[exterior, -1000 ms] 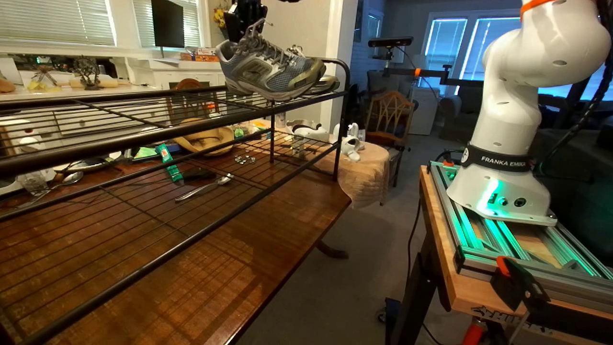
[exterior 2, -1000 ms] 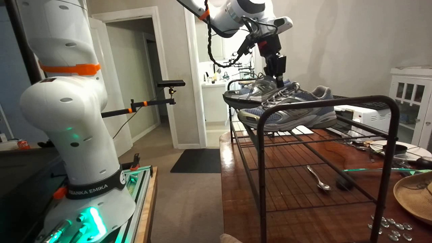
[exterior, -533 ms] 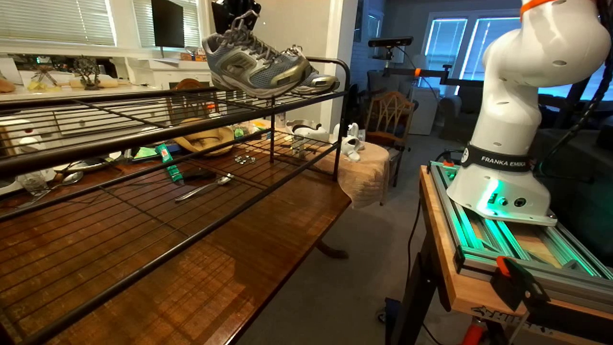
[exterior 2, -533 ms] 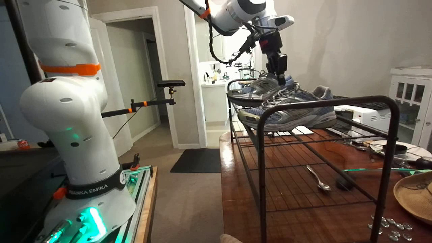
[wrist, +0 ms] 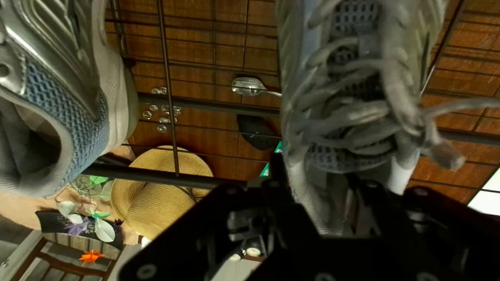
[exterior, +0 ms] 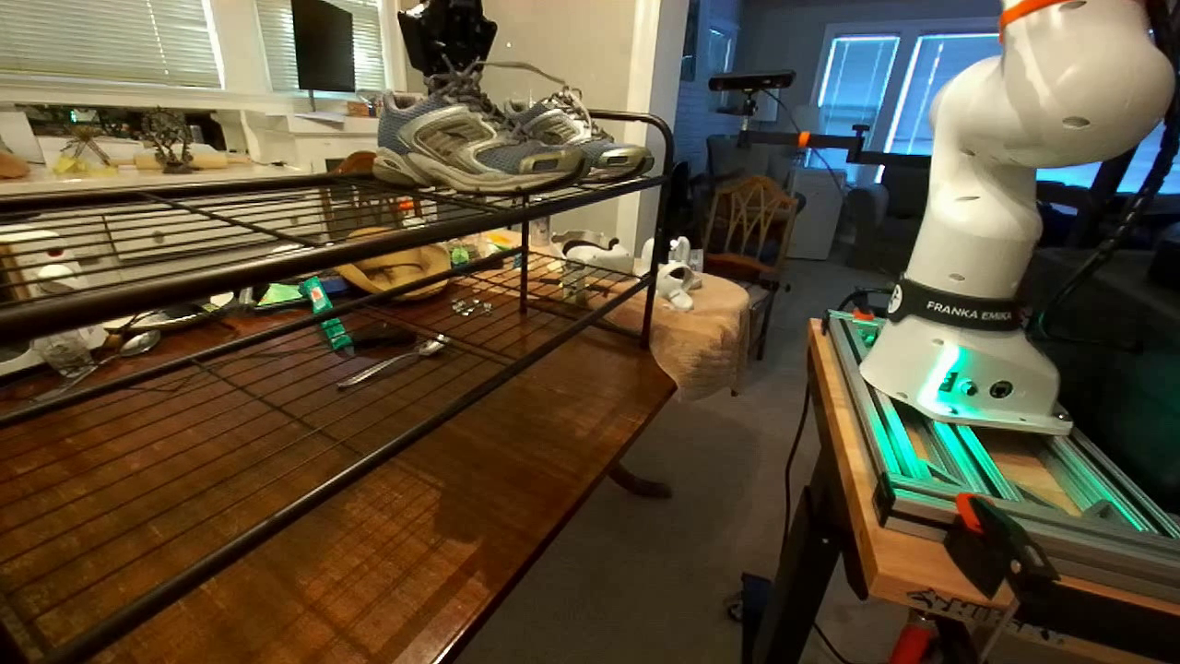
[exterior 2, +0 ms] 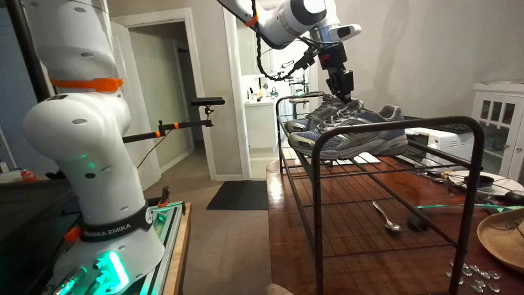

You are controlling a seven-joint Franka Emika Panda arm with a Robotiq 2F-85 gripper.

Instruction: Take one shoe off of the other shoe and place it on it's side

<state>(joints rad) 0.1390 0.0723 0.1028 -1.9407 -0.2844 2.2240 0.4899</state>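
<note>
At the left of the wrist view, leave the mate (wrist: 66, 74) alone: upright on its sole at one end corner of the rack (exterior 2: 317, 213), toe to the long edge facing the robot base (exterior: 959, 360). Moving right, note the gripper (wrist: 316, 175) spread part way, astride the collar (wrist: 306, 187) of the shoe (wrist: 351, 105), one finger outside and one down in the mouth; no telling whether pinching or merely straddling. Then on to the shoe itself: sole down on the rack, next in from that corner, toe near the same long edge, off its mate with a strip of wires between, and not yet on its side. Judge it light for this gripper, soft and springy in padding and mesh, stiffer along the sole, hardly fragile. Expect good friction from the fabric, less from the silvery trim. For any grip, take hold at the collar wall, deep past the padding, and allow for a swing of the toe from a pinch so far back. Next, open fully and lift the gripper away, leaving the shoe sole down beside its mate. At the right, mind the lace (wrist: 461, 105), sticking out loose and apt to snag
</note>
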